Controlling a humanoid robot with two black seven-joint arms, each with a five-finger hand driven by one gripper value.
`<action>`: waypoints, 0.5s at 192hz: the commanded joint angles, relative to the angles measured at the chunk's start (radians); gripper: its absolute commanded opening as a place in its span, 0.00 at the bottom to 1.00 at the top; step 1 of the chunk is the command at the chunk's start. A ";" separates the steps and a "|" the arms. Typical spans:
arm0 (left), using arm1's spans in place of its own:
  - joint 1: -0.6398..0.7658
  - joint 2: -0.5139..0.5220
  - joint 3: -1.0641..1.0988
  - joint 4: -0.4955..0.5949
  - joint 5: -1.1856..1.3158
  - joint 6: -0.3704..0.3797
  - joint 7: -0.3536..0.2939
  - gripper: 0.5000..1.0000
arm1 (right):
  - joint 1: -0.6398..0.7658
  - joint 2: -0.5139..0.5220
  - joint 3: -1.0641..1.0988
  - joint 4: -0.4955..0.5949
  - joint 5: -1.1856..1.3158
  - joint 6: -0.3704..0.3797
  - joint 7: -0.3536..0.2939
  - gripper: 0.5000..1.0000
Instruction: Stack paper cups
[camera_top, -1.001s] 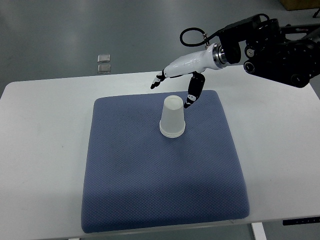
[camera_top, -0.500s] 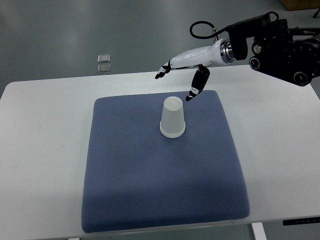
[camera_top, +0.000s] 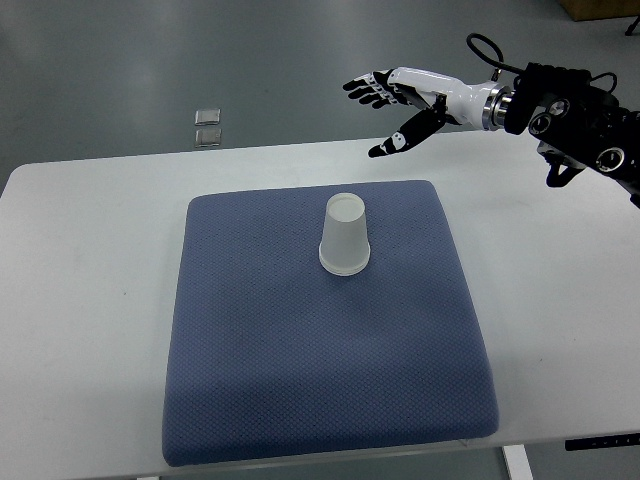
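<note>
Cups sit upside down as one stack, mid-pad, far half. My right hand hangs well up and far-right of them, fingers spread, holding nothing. I see no loose cup, so I judge the stacking done.

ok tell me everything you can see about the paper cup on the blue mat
The paper cup is plain white and looks like thin, slightly translucent paper. It stands upside down, its narrow base facing up and its wide rim resting on the blue mat, toward the mat's far middle. The layered rim at its foot suggests more than one cup nested, though I cannot count them. It stands upright, undented. Nothing but the mat touches it; the right hand hangs open, clear of it, up and to the right.
</note>
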 joint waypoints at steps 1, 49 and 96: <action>0.000 0.000 0.000 0.000 0.000 0.000 0.000 1.00 | -0.026 0.029 0.036 -0.028 0.077 0.001 0.000 0.82; 0.000 0.000 0.000 0.000 0.000 0.000 0.000 1.00 | -0.102 0.058 0.197 -0.067 0.386 -0.017 -0.021 0.82; 0.000 0.000 0.000 0.000 0.000 0.000 0.000 1.00 | -0.160 0.069 0.243 -0.111 0.657 -0.048 -0.034 0.82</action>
